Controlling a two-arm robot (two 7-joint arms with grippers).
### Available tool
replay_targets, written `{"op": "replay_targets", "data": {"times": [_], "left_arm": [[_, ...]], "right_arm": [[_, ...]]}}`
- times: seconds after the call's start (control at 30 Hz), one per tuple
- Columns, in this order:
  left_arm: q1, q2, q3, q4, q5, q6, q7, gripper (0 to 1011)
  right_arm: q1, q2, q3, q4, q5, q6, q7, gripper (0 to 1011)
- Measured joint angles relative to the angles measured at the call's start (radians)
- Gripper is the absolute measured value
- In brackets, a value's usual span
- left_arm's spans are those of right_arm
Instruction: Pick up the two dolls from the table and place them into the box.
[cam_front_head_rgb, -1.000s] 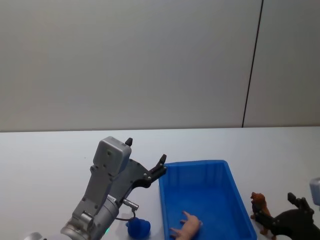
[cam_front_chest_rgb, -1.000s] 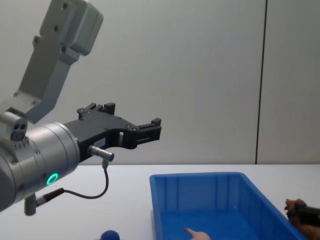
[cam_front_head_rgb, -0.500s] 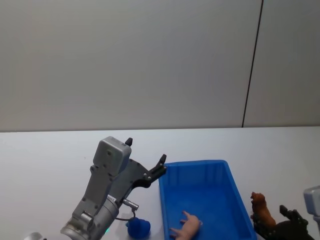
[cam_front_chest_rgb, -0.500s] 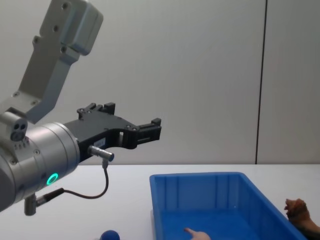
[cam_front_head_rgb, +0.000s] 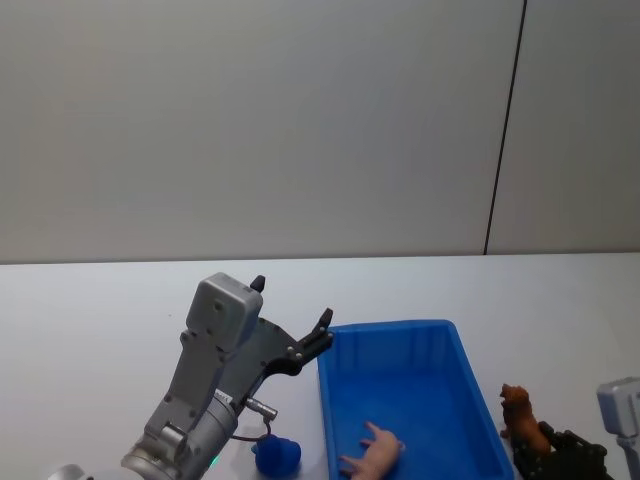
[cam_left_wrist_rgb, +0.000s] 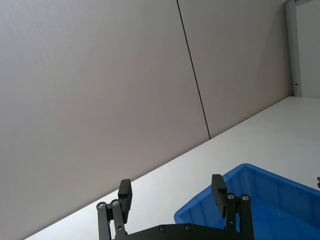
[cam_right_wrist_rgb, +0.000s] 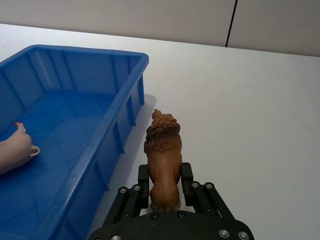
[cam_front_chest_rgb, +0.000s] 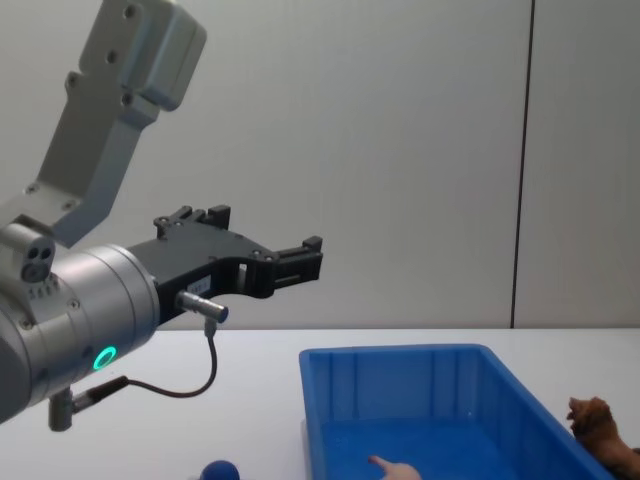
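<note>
No legible text, brand, number or sign in any view. One small pale sticker (cam_front_head_rgb: 222, 398) sits on the left arm (cam_front_head_rgb: 200, 385) in the head view, but its print is too small to make out.

The brown lion figure (cam_right_wrist_rgb: 162, 150) stands upright on the white table (cam_front_head_rgb: 90, 300), just right of the blue box (cam_front_head_rgb: 390, 327); the dark-blue doll (cam_front_head_rgb: 277, 456) sits on the box's left.
</note>
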Motion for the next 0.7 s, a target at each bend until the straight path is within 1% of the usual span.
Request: {"op": "replay_targets", "data": {"times": [0.1,0.13,0.53,0.7], "left_arm": [[0.000,0.000,0.000,0.000,0.000,0.000,0.000,1003],[0.000,0.000,0.000,0.000,0.000,0.000,0.000,1003],[0.000,0.000,0.000,0.000,0.000,0.000,0.000,1003],[0.000,0.000,0.000,0.000,0.000,0.000,0.000,1003]], "right_arm": [[0.000,-0.001,0.000,-0.002,-0.001,-0.003,-0.003,338],[0.000,-0.001,0.000,-0.005,-0.001,-0.004,-0.005,335],[0.002,-0.002,0.006,-0.072,-0.009,-0.041,-0.019,335],[0.013,-0.006,0.006,-0.102,-0.011,-0.061,0.000,335]]}}
